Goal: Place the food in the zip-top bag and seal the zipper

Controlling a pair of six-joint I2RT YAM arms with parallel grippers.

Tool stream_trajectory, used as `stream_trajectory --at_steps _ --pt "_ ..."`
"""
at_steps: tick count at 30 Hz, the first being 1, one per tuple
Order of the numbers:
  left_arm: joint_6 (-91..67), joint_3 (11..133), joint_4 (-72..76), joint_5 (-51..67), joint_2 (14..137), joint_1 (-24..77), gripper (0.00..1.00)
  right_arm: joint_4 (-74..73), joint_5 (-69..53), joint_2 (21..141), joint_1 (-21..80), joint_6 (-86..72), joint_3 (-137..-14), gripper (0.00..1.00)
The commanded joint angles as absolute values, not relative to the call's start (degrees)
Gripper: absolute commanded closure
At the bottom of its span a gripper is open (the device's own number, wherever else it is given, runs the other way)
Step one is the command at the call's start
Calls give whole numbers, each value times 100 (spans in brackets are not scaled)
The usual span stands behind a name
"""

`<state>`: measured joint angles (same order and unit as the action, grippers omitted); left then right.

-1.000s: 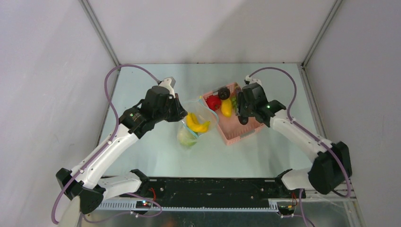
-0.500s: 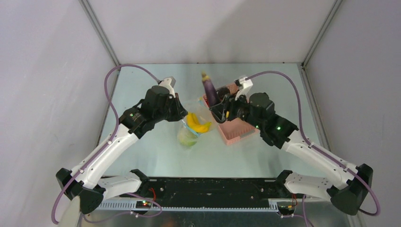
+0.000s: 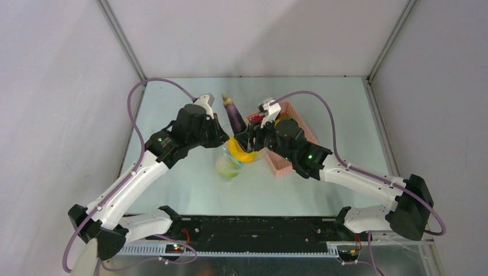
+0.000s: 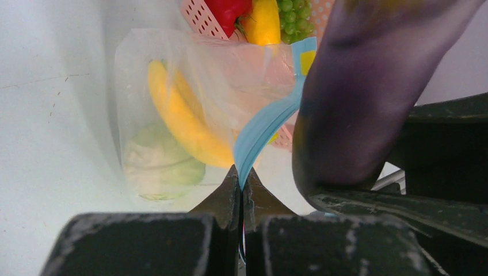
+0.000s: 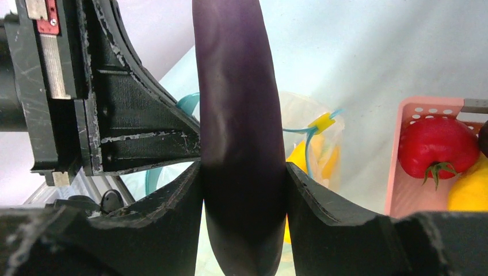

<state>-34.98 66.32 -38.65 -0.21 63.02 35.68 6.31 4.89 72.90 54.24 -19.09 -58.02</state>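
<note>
My left gripper (image 4: pixel 241 179) is shut on the light blue zipper (image 4: pixel 266 122), holding up the mouth of the clear zip-top bag (image 4: pixel 132 75). A yellow banana (image 4: pixel 178 115) and a pale green cabbage (image 4: pixel 156 167) lie inside the bag (image 3: pixel 235 156). My right gripper (image 5: pixel 244 195) is shut on a dark purple eggplant (image 5: pixel 237 109), gripped near its lower end. The eggplant (image 3: pixel 233 115) stands tilted over the bag's mouth, right beside the left gripper (image 3: pixel 217 137). More food sits in the pink basket: a red fruit (image 5: pixel 434 146), a yellow piece (image 4: pixel 262 23) and green grapes (image 4: pixel 293 17).
The pink basket (image 3: pixel 290 161) stands just right of the bag, partly under my right arm. Grey walls enclose the table on the left, back and right. The arms' base rail runs along the near edge.
My right gripper has lifted the eggplant out of the basket and carried it left to the bag's mouth. The left gripper has kept still, holding the zipper.
</note>
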Motion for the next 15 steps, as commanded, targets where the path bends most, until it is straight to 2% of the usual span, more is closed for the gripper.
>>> stream_trajectory --at_steps 1,7,15 --pt "-3481 6633 -3669 31 6280 3524 100 929 966 7343 5644 -1704 -5830 77" --pt "-3472 6656 -3702 18 6265 3524 100 991 1036 7548 5804 -1586 -5836 68" --pt "-3463 6653 -3702 23 6246 3522 100 859 1046 7646 5859 -1535 -5835 49"
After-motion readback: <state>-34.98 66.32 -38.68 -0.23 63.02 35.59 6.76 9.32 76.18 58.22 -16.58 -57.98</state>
